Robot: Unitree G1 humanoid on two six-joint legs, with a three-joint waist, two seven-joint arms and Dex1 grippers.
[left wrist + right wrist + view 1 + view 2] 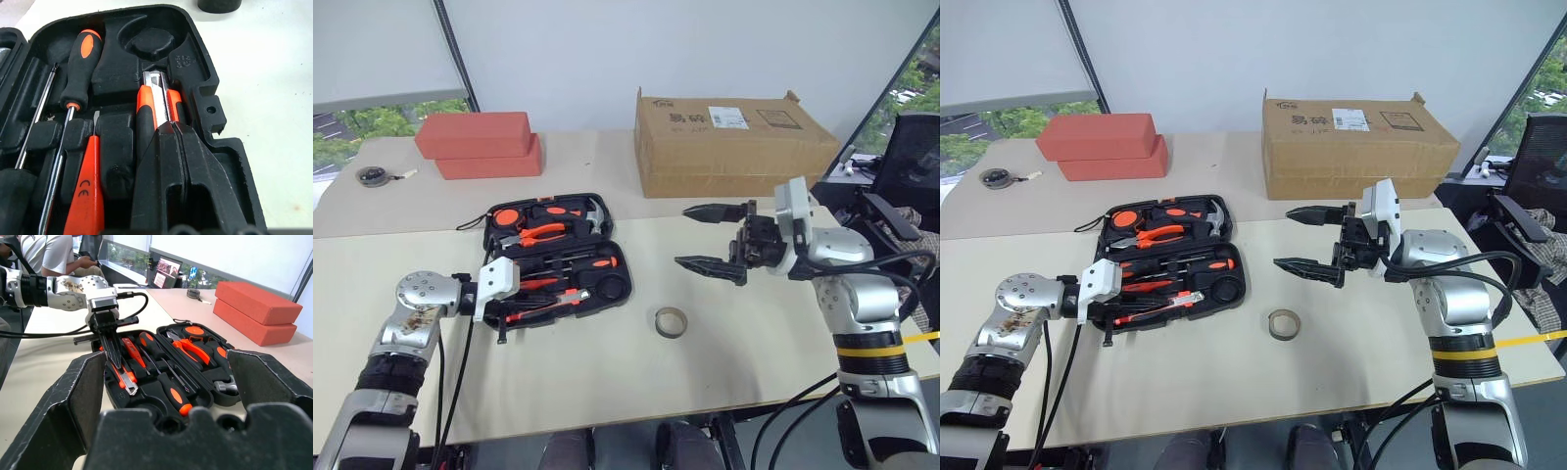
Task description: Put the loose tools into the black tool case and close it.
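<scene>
Black tool case (558, 257) lies open on table (724, 343), left of centre, both halves flat, tools seated in moulded recesses. L gripper (172, 128) is down in the near half, fingers pressed together with their tips at the utility knife (159, 98); cannot tell if the knife is pinched or only pushed into its slot. R gripper (710, 237) hangs over the table to the right of the case, jaws wide apart, holding nothing.

Handling, by judgement: knife and screwdrivers (80, 61) are light, rigid, smooth-handled; likely to slip if pinched on the steel, so take at the orange-black grips. Tester screwdriver (88, 188) is thin, probably the most breakable. Case is stiff plastic, light; lid best pushed at its far edge, opposite the hinge.

Surroundings: tape roll (671, 322) near the case's right corner, clear of the lid swing. Cardboard box (729, 142) and red bricks (484, 144) well behind. A proud-sitting knife would block closure.
</scene>
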